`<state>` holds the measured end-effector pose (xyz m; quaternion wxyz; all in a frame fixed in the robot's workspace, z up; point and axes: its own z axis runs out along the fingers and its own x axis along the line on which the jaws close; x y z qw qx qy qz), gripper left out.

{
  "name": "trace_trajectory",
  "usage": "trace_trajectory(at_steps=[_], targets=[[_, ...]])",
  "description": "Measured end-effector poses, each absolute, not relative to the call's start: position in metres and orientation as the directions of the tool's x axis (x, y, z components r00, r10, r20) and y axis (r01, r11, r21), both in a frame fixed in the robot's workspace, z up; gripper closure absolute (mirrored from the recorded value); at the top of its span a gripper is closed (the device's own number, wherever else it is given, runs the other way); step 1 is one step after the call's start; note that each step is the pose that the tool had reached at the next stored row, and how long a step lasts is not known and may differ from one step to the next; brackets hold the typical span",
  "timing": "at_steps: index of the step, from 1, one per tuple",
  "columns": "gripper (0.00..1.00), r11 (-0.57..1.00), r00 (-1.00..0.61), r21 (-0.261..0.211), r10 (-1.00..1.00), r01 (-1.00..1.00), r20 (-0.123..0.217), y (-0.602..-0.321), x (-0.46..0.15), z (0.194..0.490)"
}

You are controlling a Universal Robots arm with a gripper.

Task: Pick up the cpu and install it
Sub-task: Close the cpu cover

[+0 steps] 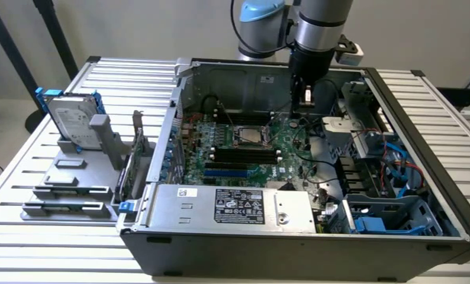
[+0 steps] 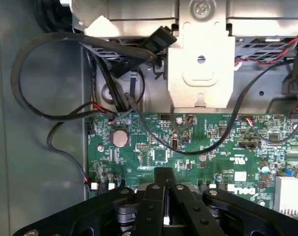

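Observation:
A small square with a dull grey top, which looks like the cpu (image 1: 249,136), lies in the black socket frame on the green motherboard (image 1: 286,155) inside the open computer case (image 1: 298,242). My gripper (image 1: 301,112) hangs inside the case, towards the exterior view's right of the socket and a little above the board. In the wrist view the gripper (image 2: 163,173) is shut, its black fingers (image 2: 158,196) pressed together with nothing between them, over the motherboard (image 2: 159,147).
Black cables (image 2: 50,73) loop beside the board, near a metal bracket (image 2: 201,64) and a heatsink (image 2: 291,191). The power supply (image 1: 235,207) fills the case's near side. On the slatted table (image 1: 29,177) stand a hard drive in a blue frame (image 1: 69,121) and grey holder blocks (image 1: 69,189).

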<state>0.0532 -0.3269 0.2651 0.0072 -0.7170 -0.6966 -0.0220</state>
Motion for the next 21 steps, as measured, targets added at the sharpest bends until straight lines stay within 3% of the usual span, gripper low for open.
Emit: trace_trajectory(at_steps=[10, 21], targets=[[0.89, -0.028, 0.027, 0.019, 0.999, 0.999, 0.042, -0.320, 0.048, 0.248], [0.89, -0.028, 0.032, -0.104, 0.999, 0.994, 0.038, -0.320, 0.035, 0.248]])
